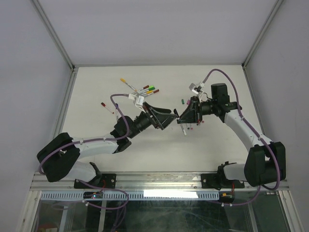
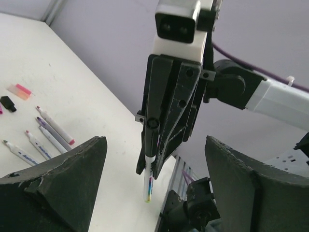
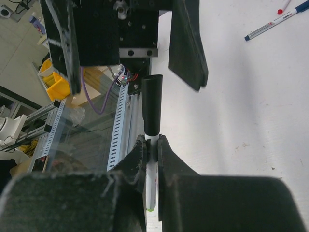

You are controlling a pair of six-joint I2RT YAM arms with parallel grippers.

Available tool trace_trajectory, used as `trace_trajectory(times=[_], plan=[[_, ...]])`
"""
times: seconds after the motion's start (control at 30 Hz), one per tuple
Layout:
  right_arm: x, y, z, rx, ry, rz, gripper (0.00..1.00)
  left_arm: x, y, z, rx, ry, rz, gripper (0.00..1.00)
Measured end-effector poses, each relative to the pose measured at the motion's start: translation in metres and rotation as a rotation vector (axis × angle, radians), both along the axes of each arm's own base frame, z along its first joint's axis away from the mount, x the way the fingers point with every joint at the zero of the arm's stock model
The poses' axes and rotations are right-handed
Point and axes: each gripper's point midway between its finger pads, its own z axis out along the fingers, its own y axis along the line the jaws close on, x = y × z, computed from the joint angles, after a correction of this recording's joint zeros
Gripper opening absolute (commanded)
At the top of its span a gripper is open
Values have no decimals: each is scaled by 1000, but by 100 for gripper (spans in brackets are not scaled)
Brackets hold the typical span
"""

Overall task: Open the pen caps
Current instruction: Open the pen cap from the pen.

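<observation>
My right gripper [image 3: 151,142] is shut on the white barrel of a pen [image 3: 151,180], held above the table. That pen's black cap [image 3: 151,104] sticks out past the fingertips, still on the pen. My left gripper [image 2: 154,141] faces it with jaws wide open, one finger [image 3: 186,43] beside the cap and touching nothing. From the left wrist, the held pen [image 2: 148,186] hangs from the right gripper with its yellow-green end down. In the top view the two grippers, left [image 1: 171,115] and right [image 1: 183,120], meet at the table's middle.
Capped pens lie in a cluster [image 1: 146,90] at the back, and a red-capped pen [image 1: 104,106] and a blue-capped pen lie side by side to the left. Uncapped pens [image 2: 53,128] lie below the right gripper, with loose pink [image 2: 19,89] and black [image 2: 7,103] caps. The table's slotted front rail [image 3: 118,125] is close by.
</observation>
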Motion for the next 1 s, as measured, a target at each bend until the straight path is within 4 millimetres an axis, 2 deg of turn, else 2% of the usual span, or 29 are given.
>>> trace_trajectory(times=[0.1, 0.23, 0.43, 0.57, 0.6, 0.67, 0.77, 0.8, 0.87, 1.0], plan=[[-1, -1, 1, 4, 4, 3, 0, -4, -17, -9, 23, 10, -12, 71], [-1, -1, 1, 6, 6, 5, 0, -3, -28, -16, 31, 14, -1, 60], [0, -1, -1, -3, 6, -3, 0, 11, -30, -33, 54, 50, 52, 46], [2, -1, -5, -22, 0, -18, 0, 16, -30, -30, 46, 52, 75, 42], [2, -1, -6, -26, -2, -21, 0, 18, -31, -28, 43, 52, 83, 36], [3, -1, -8, -38, -3, -28, 0, 21, -31, -25, 34, 53, 96, 17], [6, -2, -13, -62, -5, -47, 0, 21, -32, -21, 25, 54, 98, 3], [6, -2, -14, -64, -4, -49, 2, 21, -33, -21, 28, 55, 99, 0], [8, -2, -16, -75, -3, -59, 19, 21, -33, -24, 35, 60, 98, 0], [9, -2, -17, -80, 7, -63, 42, 22, -32, -25, 39, 63, 100, 0]])
